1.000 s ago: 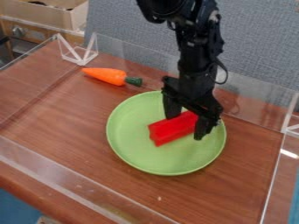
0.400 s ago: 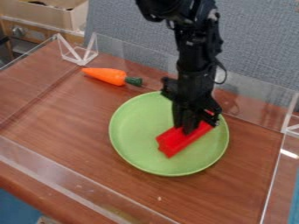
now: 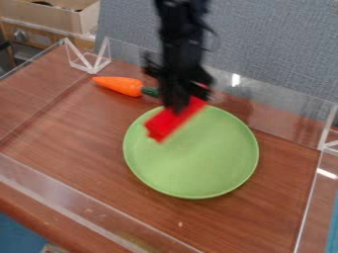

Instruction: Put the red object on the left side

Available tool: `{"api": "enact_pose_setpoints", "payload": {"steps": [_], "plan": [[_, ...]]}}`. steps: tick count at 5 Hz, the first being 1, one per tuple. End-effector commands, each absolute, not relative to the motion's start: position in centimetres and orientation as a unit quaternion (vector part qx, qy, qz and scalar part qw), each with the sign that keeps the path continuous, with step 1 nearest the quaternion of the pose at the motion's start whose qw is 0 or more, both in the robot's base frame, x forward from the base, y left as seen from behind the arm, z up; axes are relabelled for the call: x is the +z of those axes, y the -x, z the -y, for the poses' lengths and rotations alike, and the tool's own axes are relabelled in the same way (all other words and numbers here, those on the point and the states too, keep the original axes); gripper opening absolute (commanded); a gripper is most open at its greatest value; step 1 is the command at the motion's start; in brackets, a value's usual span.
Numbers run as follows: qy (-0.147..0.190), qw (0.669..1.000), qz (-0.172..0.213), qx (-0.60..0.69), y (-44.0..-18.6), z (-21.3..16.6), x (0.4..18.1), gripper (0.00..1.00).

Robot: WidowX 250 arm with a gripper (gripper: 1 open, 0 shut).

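The red object (image 3: 164, 126), a bright red elongated block, hangs tilted in the air over the left part of the green plate (image 3: 199, 170). My black gripper (image 3: 183, 105) points down and is shut on the block's middle. The arm above it is motion-blurred. Nothing rests on the plate, which lies on the brown wooden table.
An orange carrot toy (image 3: 119, 86) with a green tip lies on the table left of the gripper. Clear acrylic walls (image 3: 271, 99) fence the table. Cardboard boxes (image 3: 53, 15) stand at the back left, with a grey backdrop behind the arm.
The gripper closed on the red block on the plate, lifted it and carried it left, towards the carrot. The block no longer touches the plate.
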State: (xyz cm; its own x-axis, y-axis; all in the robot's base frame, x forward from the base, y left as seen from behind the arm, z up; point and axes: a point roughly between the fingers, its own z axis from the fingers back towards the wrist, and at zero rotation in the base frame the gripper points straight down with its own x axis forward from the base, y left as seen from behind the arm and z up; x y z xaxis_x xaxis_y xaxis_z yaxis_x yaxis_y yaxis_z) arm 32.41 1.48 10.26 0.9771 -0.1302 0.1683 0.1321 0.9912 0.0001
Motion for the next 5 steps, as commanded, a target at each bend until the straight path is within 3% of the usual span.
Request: {"api": "enact_pose_setpoints", "payload": {"steps": [1,3,5], "plan": [[-0.003,0.993,0.115,-0.036,-32.9,-6.1,11.9,0.0],[-0.002,0.995,0.1,0.019,-32.6,-14.3,9.8,0.0],[0.021,0.996,0.079,0.024,-33.1,-17.7,7.4,0.0]]}}
